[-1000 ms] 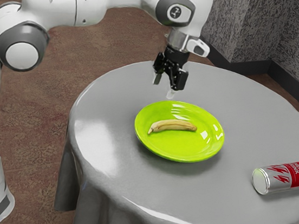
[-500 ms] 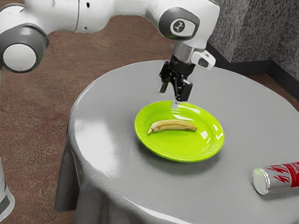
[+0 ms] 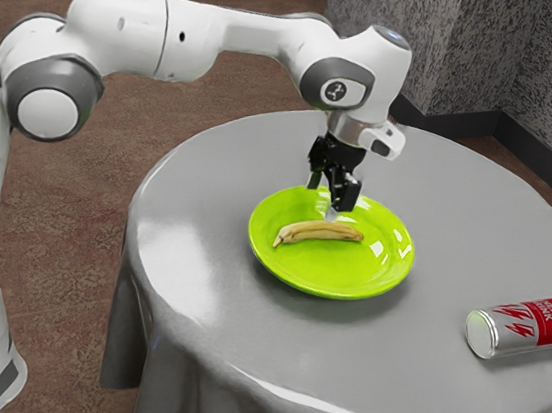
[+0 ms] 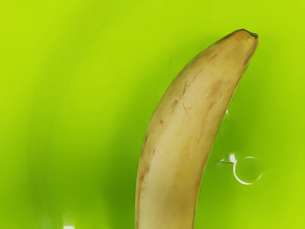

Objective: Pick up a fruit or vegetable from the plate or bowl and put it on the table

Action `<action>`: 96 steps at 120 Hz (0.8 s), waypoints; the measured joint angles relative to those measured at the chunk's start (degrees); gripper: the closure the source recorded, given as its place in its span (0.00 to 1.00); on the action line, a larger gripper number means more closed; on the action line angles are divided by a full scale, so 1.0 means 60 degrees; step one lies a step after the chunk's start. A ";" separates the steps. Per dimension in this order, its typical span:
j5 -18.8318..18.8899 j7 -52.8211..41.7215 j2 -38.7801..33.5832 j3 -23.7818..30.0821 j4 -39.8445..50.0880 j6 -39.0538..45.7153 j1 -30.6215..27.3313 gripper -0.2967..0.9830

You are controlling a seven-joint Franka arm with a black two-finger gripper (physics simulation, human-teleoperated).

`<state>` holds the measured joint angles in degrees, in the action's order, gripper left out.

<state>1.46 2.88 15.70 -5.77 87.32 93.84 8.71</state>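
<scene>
My gripper (image 3: 324, 201) hangs over the far part of the green plate (image 3: 335, 279) in the exterior view, its two fingers apart with nothing between them. The banana (image 3: 317, 232) lies on the plate, just below and slightly to the exterior view's left of the fingertips. Seen from the hand, the banana (image 4: 183, 138) is large and close, its dark-tipped end in sight and its other end cut off, resting on the bright green plate (image 4: 71, 95).
A red and silver drink can (image 3: 528, 326) lies on its side near the edge of the round grey table (image 3: 208, 306), towards the exterior view's right. Textured grey walls stand behind the table.
My hand has come down and a little to the exterior view's right, from beyond the plate to low over it. The banana, plate and can have stayed put.
</scene>
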 joint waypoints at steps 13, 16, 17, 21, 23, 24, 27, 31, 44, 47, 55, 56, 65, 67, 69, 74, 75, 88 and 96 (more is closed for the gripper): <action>-0.0091 -0.0030 0.0003 -0.0005 0.0137 0.0086 -0.0001 0.23; -0.0103 -0.0037 0.0001 -0.0005 0.0161 0.0100 -0.0001 0.23; -0.0106 -0.0038 0.0001 -0.0007 0.0167 0.0105 0.0000 0.23; -0.0118 -0.0046 0.0001 -0.0006 0.0185 0.0121 -0.0001 0.23; -0.0123 -0.0049 0.0002 -0.0008 0.0193 0.0128 0.0000 0.23; -0.0125 -0.0051 0.0002 -0.0010 0.0196 0.0131 0.0000 0.23; -0.0131 -0.0056 0.0002 -0.0013 0.0204 0.0140 0.0000 0.23; -0.0137 -0.0063 -0.0001 -0.0022 0.0240 0.0150 0.0000 0.23; -0.0148 -0.0081 0.0009 -0.0044 0.0329 0.0182 -0.0003 0.23; -0.0149 -0.0085 0.0010 -0.0040 0.0336 0.0192 -0.0002 0.23; -0.0167 -0.0094 0.0010 -0.0027 0.0421 0.0246 -0.0001 0.23; -0.0171 -0.0095 0.0008 -0.0026 0.0429 0.0252 -0.0001 0.23; -0.0209 -0.0104 -0.0005 -0.0012 0.0487 0.0293 -0.0001 0.23; -0.0228 -0.0106 -0.0007 -0.0010 0.0502 0.0300 -0.0001 0.23; -0.0247 -0.0108 -0.0010 -0.0009 0.0522 0.0307 0.0000 0.23; -0.0295 -0.0112 -0.0019 -0.0007 0.0562 0.0321 0.0000 0.23; -0.0305 -0.0113 -0.0021 -0.0007 0.0569 0.0324 0.0000 0.23; -0.0389 -0.0124 -0.0025 -0.0005 0.0606 0.0350 -0.0001 0.23; -0.0414 -0.0129 -0.0011 -0.0005 0.0610 0.0365 -0.0001 0.23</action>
<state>-1.02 2.11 15.64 -5.80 90.98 96.02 8.71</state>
